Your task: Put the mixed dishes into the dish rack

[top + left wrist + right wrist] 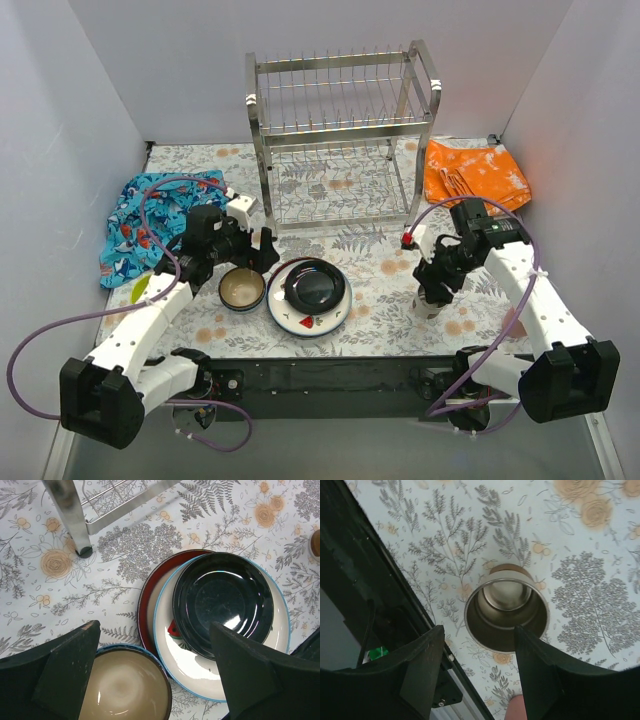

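Trouble could come from either side here. Right gripper hangs over the steel cup, fingers partly open with nothing in them. The cup sits off toward one finger rather than centred, so dropping as is, that finger probably lands on the rim and tips the cup, which stands near the front edge of the table and could roll off. Left gripper is wide open and empty too, hovering where the tan bowl sits just beside the plate stack, black plate on top of a white plate. Coming down there, a finger could wedge between bowl and stack or catch two plates at once, and those glossy plates look slippery, so a thin-edge pinch may slide out mid-lift. All these dishes sit on the table in front of the rack, with nothing loaded as far as the top view shows, and its narrow slots won't forgive a tilted plate
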